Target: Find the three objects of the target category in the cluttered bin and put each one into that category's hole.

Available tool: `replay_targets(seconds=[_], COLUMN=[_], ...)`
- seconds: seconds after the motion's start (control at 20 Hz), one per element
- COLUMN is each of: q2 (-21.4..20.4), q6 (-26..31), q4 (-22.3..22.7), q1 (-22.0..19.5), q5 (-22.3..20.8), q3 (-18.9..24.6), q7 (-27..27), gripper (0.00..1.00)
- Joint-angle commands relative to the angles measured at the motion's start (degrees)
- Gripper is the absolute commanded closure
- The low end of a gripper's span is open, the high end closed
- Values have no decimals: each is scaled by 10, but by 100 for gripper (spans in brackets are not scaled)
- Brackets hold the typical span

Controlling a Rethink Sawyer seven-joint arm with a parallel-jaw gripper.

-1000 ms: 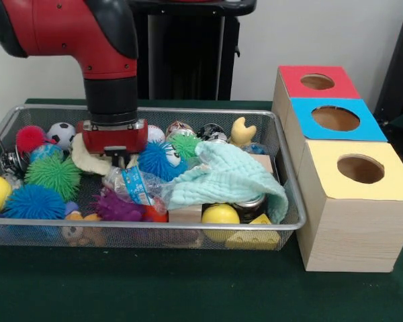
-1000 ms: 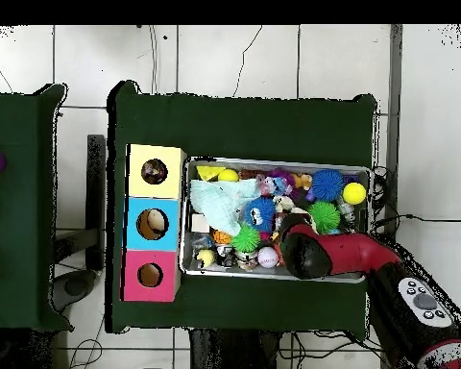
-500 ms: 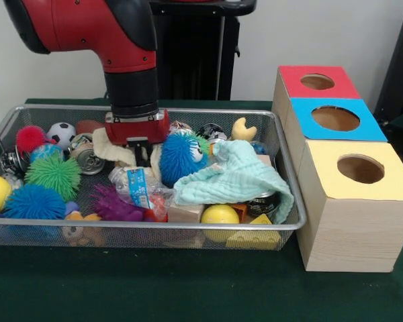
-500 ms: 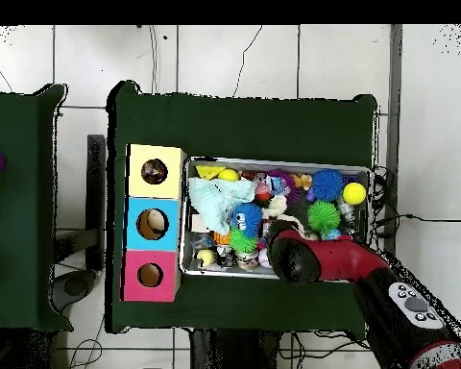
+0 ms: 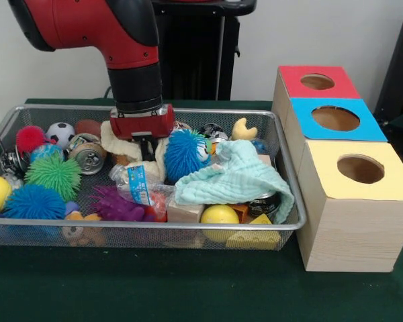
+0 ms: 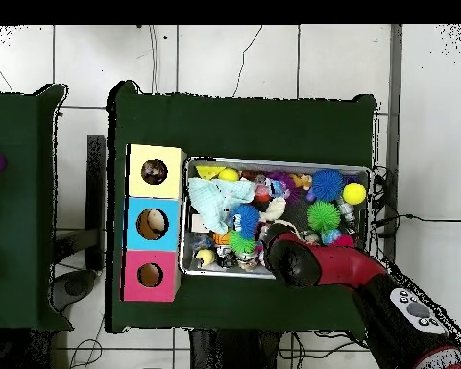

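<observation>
The hand sits low in the wire bin, pinching a cream cloth (beside the blue spiky ball); three coloured boxes stand alongside.

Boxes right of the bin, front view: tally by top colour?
red box: 1
blue box: 1
yellow box: 1
Total: 3
</observation>
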Motion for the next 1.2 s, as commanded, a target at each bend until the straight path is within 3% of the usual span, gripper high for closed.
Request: replay_targets(seconds=[0.05, 0.3, 0.6, 0.95, 1.2], q2=[13, 12, -40, -49, -43], q6=[38, 50, 67, 168, 194], q4=[73, 62, 36, -34, -79], q1=[0, -7, 2, -44, -76], q5=[25, 26, 27, 38, 36], q3=[46, 45, 14, 54, 93], q7=[47, 25, 21, -67, -99], gripper=[100, 100, 100, 100, 100])
